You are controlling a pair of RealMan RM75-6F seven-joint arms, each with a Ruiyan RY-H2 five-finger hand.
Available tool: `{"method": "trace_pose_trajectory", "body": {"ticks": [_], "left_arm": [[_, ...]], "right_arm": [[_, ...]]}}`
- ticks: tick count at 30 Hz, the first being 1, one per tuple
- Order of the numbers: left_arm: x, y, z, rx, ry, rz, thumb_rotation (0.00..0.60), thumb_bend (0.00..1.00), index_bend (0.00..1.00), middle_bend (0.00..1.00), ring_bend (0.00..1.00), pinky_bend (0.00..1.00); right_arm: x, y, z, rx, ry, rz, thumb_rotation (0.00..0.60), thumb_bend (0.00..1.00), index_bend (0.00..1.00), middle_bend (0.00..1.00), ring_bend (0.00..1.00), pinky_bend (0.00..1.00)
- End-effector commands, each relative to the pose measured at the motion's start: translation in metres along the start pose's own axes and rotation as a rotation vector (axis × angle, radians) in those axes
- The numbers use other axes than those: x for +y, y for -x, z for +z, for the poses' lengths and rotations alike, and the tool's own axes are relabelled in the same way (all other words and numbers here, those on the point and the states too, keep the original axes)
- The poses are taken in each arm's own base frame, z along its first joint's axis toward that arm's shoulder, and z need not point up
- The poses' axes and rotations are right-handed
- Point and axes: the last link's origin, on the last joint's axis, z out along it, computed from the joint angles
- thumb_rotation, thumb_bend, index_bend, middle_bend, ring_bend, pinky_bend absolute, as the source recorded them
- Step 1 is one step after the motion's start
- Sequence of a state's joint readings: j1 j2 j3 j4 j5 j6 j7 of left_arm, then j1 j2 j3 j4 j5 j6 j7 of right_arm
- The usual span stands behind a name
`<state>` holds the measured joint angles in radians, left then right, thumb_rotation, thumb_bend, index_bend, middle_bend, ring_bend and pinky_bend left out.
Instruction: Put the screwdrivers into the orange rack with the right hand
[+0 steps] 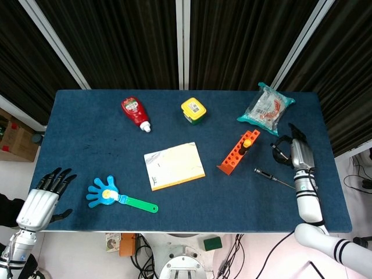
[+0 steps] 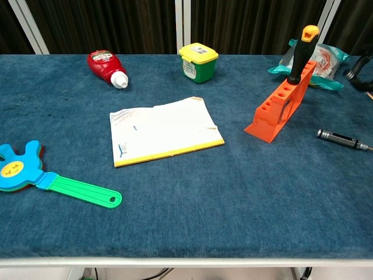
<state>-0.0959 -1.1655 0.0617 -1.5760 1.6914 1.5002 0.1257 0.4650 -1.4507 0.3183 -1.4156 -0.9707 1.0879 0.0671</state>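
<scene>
From the head view, the right hand hovers above the table's right edge, fingers curled; whether they grip anything is too small to tell. The left hand sits off the table's near-left corner, fingers spread and holding nothing, its arm cut off by the frame's bottom edge. The orange rack lies just left of the right hand, with a black-and-orange screwdriver standing in its far end. A slim dark screwdriver lies flat on the cloth, near the right hand and apart from it, on the near side.

In the chest view, only a dark sliver of the right hand shows at the right edge, so its grip is unreadable. The slim dark screwdriver lies right of the orange rack, its tip cut off by the frame. The black-and-orange screwdriver stands upright in the rack.
</scene>
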Motion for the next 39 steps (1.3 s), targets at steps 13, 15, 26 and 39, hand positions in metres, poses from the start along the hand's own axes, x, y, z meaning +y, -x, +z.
{"method": "trace_pose_trajectory", "body": {"ticks": [13, 15, 26, 39], "left_arm": [[-0.001, 0.001, 0.002, -0.003, -0.01, -0.001, 0.6, 0.06, 0.16, 0.08, 0.03, 0.18], [-0.002, 0.0, 0.002, -0.001, -0.013, -0.004, 0.6, 0.06, 0.16, 0.08, 0.03, 0.18], [-0.004, -0.001, 0.002, -0.002, -0.014, -0.008, 0.6, 0.06, 0.16, 0.08, 0.03, 0.18], [-0.003, -0.001, 0.003, -0.003, -0.011, -0.008, 0.6, 0.06, 0.16, 0.08, 0.03, 0.18]], "right_arm": [[-0.032, -0.019, 0.018, 0.016, -0.284, 0.679, 0.6, 0.4, 0.65, 0.02, 0.0, 0.0], [-0.035, -0.015, 0.022, 0.005, -0.29, 0.685, 0.6, 0.4, 0.66, 0.03, 0.0, 0.0], [-0.04, 0.014, 0.038, -0.035, -0.273, 0.672, 0.6, 0.37, 0.69, 0.03, 0.0, 0.0], [-0.042, 0.027, 0.037, -0.097, -0.248, 0.748, 0.6, 0.37, 0.69, 0.04, 0.0, 0.0]]}}
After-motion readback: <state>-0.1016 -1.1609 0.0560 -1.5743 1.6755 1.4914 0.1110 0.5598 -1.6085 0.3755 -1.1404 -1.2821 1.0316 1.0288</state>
